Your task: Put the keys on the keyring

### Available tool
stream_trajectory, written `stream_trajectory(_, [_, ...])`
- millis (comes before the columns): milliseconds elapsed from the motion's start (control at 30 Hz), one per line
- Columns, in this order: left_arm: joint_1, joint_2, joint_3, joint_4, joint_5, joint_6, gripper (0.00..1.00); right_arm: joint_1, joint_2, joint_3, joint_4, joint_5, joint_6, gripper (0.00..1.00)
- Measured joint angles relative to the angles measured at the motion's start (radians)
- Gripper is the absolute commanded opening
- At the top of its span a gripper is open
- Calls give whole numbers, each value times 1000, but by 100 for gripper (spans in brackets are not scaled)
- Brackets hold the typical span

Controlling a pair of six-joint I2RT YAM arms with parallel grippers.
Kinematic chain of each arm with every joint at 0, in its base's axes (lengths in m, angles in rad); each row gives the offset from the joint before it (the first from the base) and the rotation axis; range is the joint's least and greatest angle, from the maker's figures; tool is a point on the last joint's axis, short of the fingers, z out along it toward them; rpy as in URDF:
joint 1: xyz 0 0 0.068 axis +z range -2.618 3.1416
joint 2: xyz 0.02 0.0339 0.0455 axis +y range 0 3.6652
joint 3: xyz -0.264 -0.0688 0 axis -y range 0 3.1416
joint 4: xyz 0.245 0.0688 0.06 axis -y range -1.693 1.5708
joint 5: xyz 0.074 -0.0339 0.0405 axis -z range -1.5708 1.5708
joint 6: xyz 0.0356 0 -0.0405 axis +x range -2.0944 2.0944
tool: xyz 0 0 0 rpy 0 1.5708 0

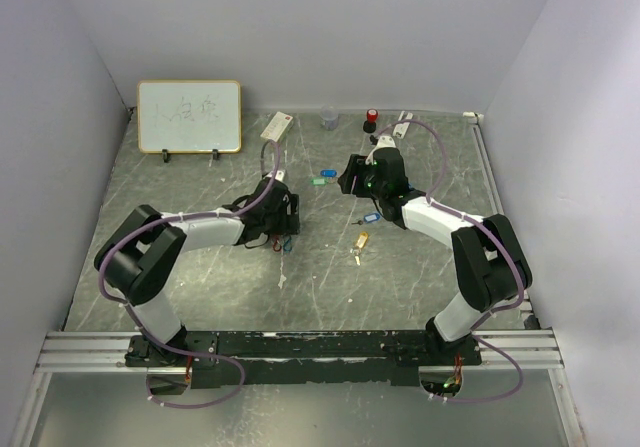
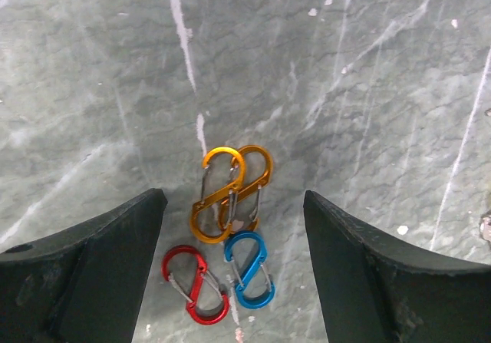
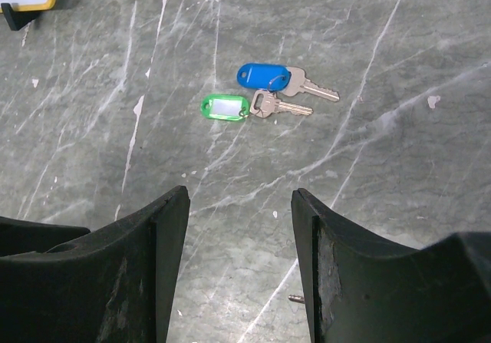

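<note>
I am at the start of the job. No key is on a ring yet.

My left hand (image 2: 234,201) hangs low over the surface (image 1: 330,287). It is spread wide and grasps nothing. Between its 2 fingers lie 4 small clips: 2 orange clips (image 2: 219,196) that overlap, a red clip (image 2: 196,285) and a blue clip (image 2: 249,270). I see no round ring anywhere, so I think 1 of these clips is the keyring. I think this hand's job now is to pick up 1 clip.

My right hand (image 3: 239,193) is also released, with only bare surface in the gap. A little way in front of it lie the blue-tag key (image 3: 265,76) and the green-tag key (image 3: 224,107), side by side and nearly touching. From the top view, a yellow-tag key (image 1: 361,239) lies apart from them, nearer to my arm bases.

Next, I think my left hand must go down and pinch just 1 clip. That is tricky, because the clips lie flat and close together, and the 2 orange ones may come up as a pair. Then my right hand must reach forward and take 1 key by its tag. The key's small hole has to meet the clip's gate, so both hands need to line up with care.
</note>
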Motion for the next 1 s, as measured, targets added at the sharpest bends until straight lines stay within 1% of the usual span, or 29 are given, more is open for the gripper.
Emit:
stream_trajectory(267, [17,-12,-11,-25,-63,17,85,0,-2,-3,0,0,0,57])
stream_trajectory(1000, [27,-7,-14,-31,-130,39,85,-1,-15,-6,0,1,0,57])
